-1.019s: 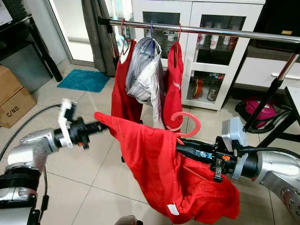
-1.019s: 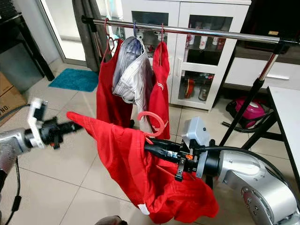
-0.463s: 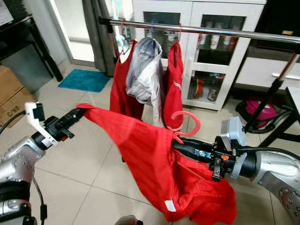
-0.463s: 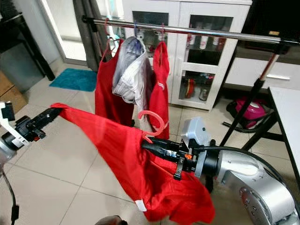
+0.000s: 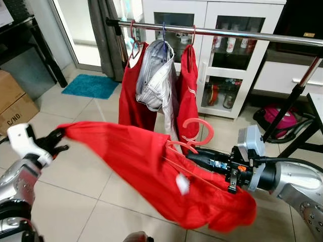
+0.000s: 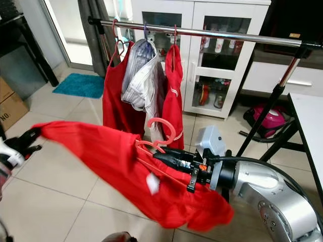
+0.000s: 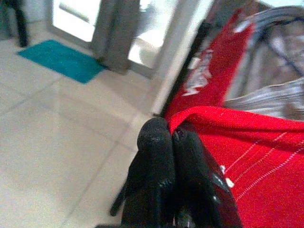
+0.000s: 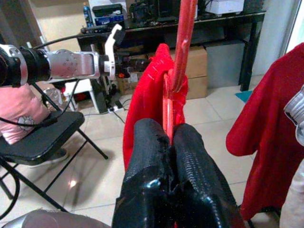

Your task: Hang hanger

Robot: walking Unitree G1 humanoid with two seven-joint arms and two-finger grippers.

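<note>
Right gripper (image 5: 194,157) clamped on the coral-pink plastic hanger (image 5: 196,135), hook up, below the chrome clothes rail (image 5: 237,34). Left gripper (image 7: 172,134) pinches the corner of the red fabric garment (image 5: 146,166), which is stretched between both arms, well under the rail's left end.

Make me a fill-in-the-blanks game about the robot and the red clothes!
1. The right gripper is shut on the pink ____ inside the red garment.
2. The left gripper pinches the garment's ____.
3. On the metal rail hang two red garments with a ____ one between them.
4. On the floor by the curtain lies a ____ mat.

Missing words: hanger; edge; grey; teal
</note>
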